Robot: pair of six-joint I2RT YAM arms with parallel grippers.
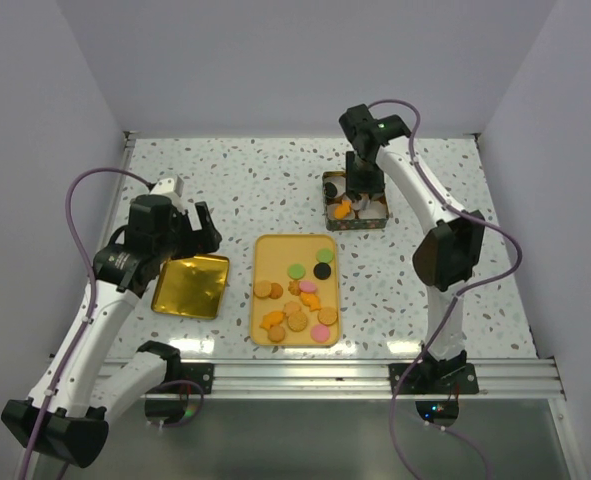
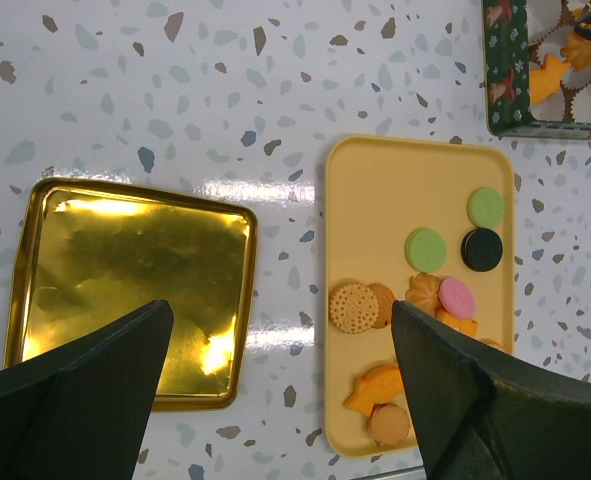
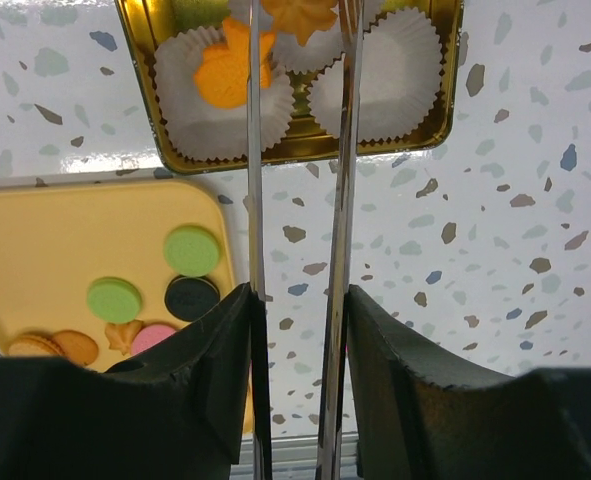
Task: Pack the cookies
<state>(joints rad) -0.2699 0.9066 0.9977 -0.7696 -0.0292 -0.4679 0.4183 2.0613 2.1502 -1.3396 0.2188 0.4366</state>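
Overhead looks down; wrist views (closer) share tray [image 1: 275, 258].

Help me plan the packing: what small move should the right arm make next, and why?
Probably open the right gripper a little and lift. The orange cookie between its tips already lies over a white paper cup in the tin, and more cookies wait on the yellow tray.

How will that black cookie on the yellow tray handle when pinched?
Probably rigid but brittle: the black cookie is a thin disc, so pinching may crack it. Lying flat on the smooth yellow tray, it likely slides, not rolls.
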